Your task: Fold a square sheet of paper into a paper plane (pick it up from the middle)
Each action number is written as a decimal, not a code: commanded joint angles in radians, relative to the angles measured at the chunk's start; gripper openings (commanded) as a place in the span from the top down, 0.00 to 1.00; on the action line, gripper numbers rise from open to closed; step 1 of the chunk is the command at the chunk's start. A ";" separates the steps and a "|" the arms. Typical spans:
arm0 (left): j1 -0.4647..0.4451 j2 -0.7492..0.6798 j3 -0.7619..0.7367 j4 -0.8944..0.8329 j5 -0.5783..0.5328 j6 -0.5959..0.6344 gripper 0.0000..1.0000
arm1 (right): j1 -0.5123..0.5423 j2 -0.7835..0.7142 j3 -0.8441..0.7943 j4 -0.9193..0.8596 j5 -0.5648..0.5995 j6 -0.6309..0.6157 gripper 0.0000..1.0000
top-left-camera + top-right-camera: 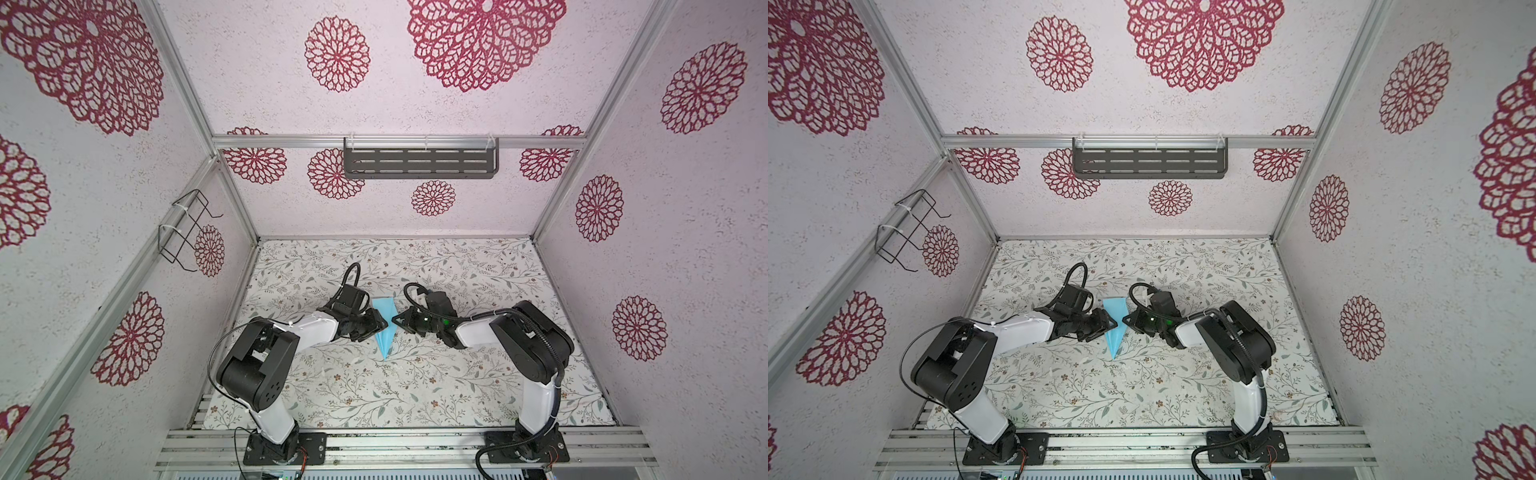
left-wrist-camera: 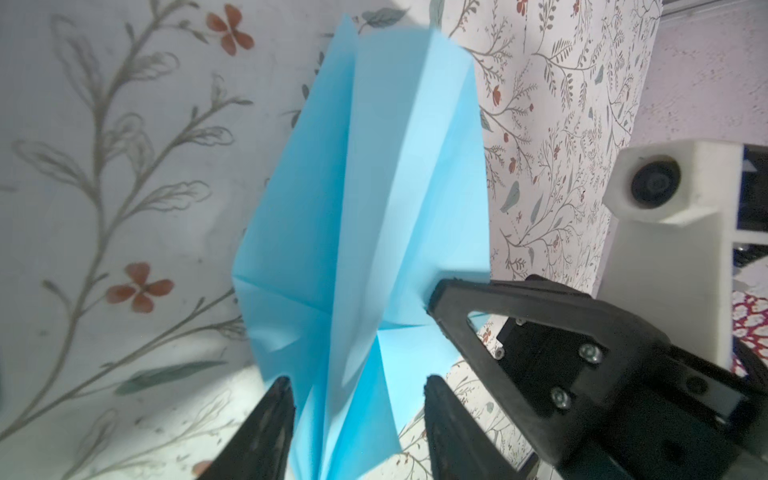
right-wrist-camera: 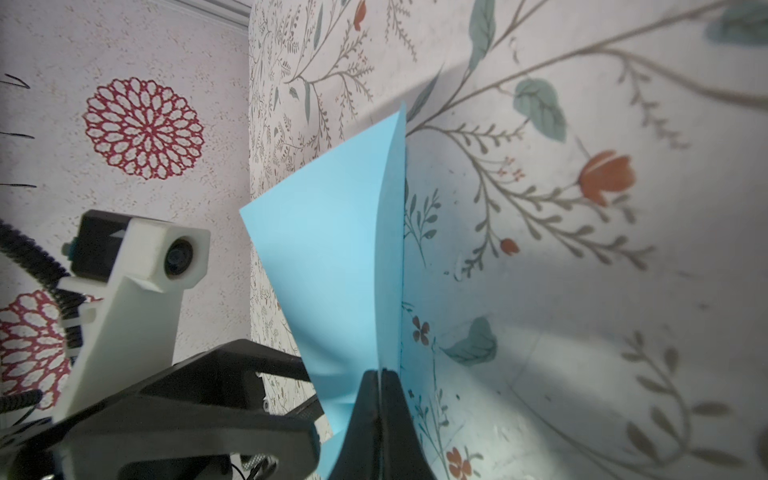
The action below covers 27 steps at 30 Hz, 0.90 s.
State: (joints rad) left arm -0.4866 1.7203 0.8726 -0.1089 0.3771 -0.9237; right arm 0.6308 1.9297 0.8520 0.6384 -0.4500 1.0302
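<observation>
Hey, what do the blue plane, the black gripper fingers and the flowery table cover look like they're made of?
Paper plane: thin matte paper, judging by its sharp creases and layered folds.
Left gripper: fingers look like black matte plastic, probably moulded or printed.
Table cover: a smooth printed floral sheet; whether vinyl or paper is unclear.

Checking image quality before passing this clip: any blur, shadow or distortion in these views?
In both top views: sharp, evenly lit, strong wide-angle perspective. Left wrist: plane slightly soft, near cloth blurred and shaded. Right wrist: plane crisp, near cloth blurred, shadow bands across it.
</observation>
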 commanded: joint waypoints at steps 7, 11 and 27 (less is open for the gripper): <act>-0.023 0.037 0.031 -0.037 0.028 0.046 0.51 | -0.005 -0.001 0.007 0.034 -0.013 0.002 0.97; -0.023 0.057 0.043 -0.028 0.028 0.041 0.62 | -0.005 0.004 0.012 0.036 -0.026 0.002 0.96; -0.021 0.012 0.174 -0.336 -0.150 0.196 0.96 | -0.025 -0.188 0.046 -0.269 0.202 -0.252 0.47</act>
State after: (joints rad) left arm -0.5041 1.7851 1.0100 -0.3111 0.3206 -0.7963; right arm 0.6197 1.8523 0.8555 0.4816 -0.3672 0.9104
